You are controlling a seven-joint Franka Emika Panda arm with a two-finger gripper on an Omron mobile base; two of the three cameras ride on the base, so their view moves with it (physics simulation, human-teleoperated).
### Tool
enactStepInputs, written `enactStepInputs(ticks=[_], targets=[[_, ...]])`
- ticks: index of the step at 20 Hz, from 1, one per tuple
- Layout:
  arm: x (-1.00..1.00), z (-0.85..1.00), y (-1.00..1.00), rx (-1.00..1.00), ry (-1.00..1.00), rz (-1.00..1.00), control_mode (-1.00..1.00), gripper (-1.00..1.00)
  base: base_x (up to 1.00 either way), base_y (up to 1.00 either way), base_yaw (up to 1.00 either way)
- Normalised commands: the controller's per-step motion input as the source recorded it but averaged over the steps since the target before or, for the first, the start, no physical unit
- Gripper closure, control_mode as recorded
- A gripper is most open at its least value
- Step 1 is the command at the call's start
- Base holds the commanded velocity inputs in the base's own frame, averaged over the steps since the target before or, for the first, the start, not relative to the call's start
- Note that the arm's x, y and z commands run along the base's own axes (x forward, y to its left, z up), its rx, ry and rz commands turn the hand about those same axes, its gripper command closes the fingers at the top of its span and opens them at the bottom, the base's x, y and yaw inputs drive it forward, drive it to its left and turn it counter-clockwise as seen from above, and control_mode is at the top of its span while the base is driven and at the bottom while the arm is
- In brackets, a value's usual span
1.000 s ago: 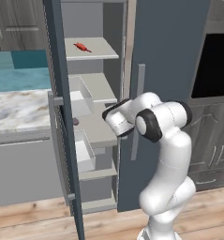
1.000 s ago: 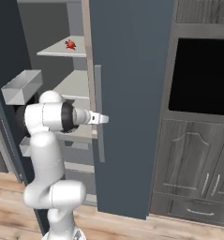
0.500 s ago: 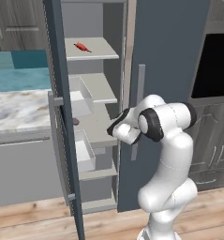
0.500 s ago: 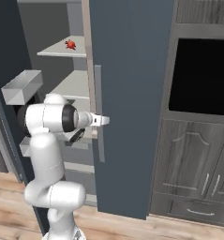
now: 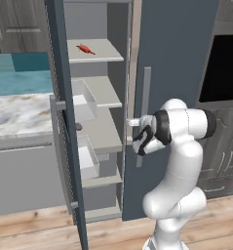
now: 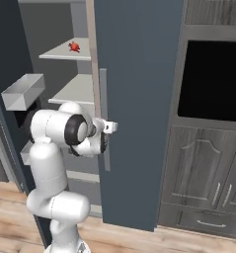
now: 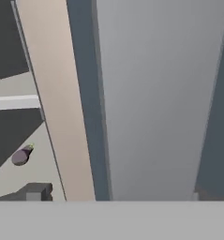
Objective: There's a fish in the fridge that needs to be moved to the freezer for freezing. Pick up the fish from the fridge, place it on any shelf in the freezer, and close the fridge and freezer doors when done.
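The small red-orange fish (image 5: 84, 48) (image 6: 74, 47) lies on the top light grey shelf (image 5: 101, 51) of the fridge, whose door (image 5: 65, 146) stands wide open at the left. To the right of it, the plain freezer door (image 5: 179, 53) (image 6: 139, 74) is shut. My gripper (image 5: 133, 122) (image 6: 111, 127) is at that door's vertical grey bar handle (image 5: 145, 97) (image 7: 155, 93). It is open, one fingertip (image 7: 36, 192) on each side of the bar, holding nothing.
Grey bins (image 6: 23, 91) hang on the open door's inner side. A small purple vegetable (image 7: 20, 157) (image 5: 78, 127) sits on a middle shelf. A marble counter (image 5: 15, 112) lies to the left; a black oven (image 6: 213, 74) and grey cabinets (image 6: 208, 197) stand to the right.
My hand has drifted right and slightly down, from the edge of the open compartment to the shut door's handle. The jaws stayed open and the fish has not moved.
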Motion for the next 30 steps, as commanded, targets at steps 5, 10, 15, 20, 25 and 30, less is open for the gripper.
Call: enactStepInputs(ticks=[5,10,15,20,25,30], targets=[[0.59,1.0,0.0,0.05,-0.39,0.2,-1.0,-1.0,0.0,0.0,0.0],[0.46,1.0,0.0,0.0,-0.36,0.14,-1.0,-1.0,0.0,0.0,0.0],[0.37,1.0,0.0,0.0,-0.37,0.08,-1.0,-1.0,0.0,0.0,0.0],[0.39,1.0,-0.09,0.0,-0.39,0.1,-1.0,-1.0,0.0,0.0,0.0],[0.32,1.0,-0.24,0.04,-0.41,0.15,-1.0,-1.0,0.0,0.0,0.0],[-0.16,1.0,-0.24,0.03,-0.54,0.2,-1.0,-1.0,0.0,0.0,0.0]])
